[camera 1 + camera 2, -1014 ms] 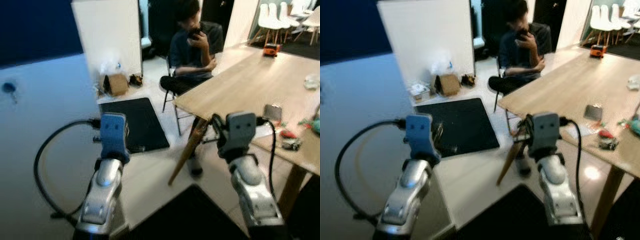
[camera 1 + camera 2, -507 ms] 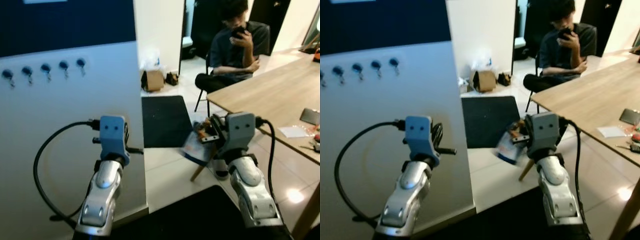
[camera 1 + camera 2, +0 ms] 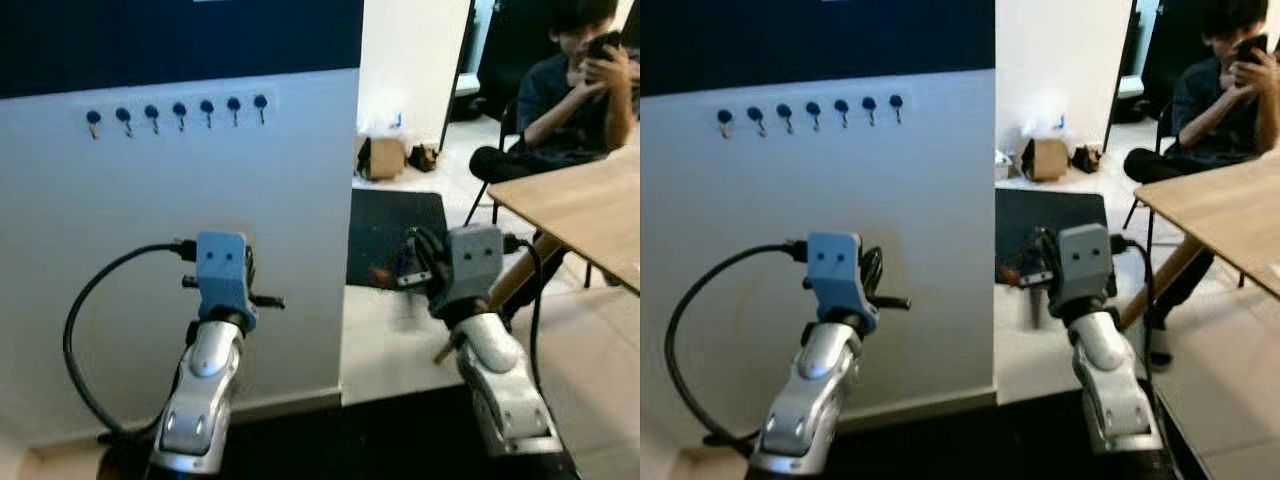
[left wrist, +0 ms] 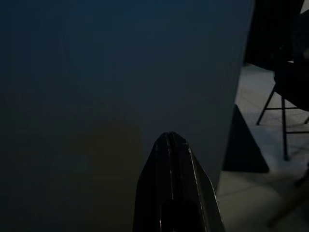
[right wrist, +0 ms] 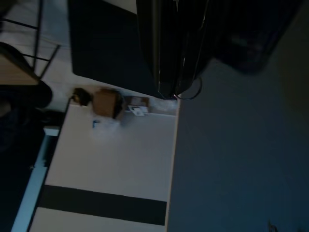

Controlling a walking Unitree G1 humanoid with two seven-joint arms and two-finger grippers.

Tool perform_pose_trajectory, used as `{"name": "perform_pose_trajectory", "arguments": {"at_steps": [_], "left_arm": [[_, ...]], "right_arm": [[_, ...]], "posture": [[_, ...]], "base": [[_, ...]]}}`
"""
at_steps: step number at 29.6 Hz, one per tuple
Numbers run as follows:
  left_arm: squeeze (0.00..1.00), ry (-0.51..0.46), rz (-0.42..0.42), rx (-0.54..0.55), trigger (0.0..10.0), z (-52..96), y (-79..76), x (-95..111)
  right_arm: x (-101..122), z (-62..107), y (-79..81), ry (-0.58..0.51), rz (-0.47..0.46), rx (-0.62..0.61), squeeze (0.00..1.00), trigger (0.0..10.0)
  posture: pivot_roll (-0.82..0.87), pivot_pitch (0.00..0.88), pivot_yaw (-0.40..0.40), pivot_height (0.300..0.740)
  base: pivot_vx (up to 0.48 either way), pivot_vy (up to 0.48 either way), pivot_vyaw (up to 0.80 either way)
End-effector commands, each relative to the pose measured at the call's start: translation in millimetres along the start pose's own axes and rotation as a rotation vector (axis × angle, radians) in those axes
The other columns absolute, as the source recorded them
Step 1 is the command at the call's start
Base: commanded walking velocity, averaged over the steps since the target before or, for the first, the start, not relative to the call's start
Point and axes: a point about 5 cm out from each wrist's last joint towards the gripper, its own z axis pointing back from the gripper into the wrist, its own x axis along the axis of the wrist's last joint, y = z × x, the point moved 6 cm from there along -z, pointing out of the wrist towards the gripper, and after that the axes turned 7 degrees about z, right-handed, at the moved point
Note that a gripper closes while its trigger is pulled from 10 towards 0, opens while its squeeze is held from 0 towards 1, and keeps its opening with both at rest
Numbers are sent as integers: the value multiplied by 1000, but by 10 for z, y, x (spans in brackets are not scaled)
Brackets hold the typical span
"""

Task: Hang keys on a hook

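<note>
The view has swung left since the earlier frame: a full row of hooks (image 3: 176, 108) now lines the white wall (image 3: 150, 250), far left. Right tool (image 5: 169, 92), fingers pressed together, grips the keys (image 5: 189, 92) near the wall's edge. Left tool (image 4: 170, 140) is closed, empty, facing the wall.

White wall panel (image 3: 200, 200) carries a row of seven dark hooks (image 3: 178, 109) near its top edge. Pale tiled floor (image 3: 600, 340) holds a black mat (image 3: 385, 225), a cardboard box (image 3: 381, 157), and a wooden counter (image 3: 590, 215).
</note>
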Motion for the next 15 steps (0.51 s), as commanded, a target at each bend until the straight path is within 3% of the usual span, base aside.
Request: {"name": "perform_pose_trajectory", "arguments": {"at_steps": [1,6,15], "left_arm": [[0,14,-13,20,10000,12,66,-33],[0,14,-13,21,10000,13,69,-34],[0,30,-21,26,10000,11,79,-60]], "right_arm": [[29,1,75,-13,-10,18,0,10000],[28,4,77,-12,-11,17,0,10000],[9,11,79,-3,-63,8,0,10000]], "posture": [[18,112,20,740],[18,114,22,740],[18,112,23,740]], "base": [[0,0,463],[0,0,428],[0,0,0]]}}
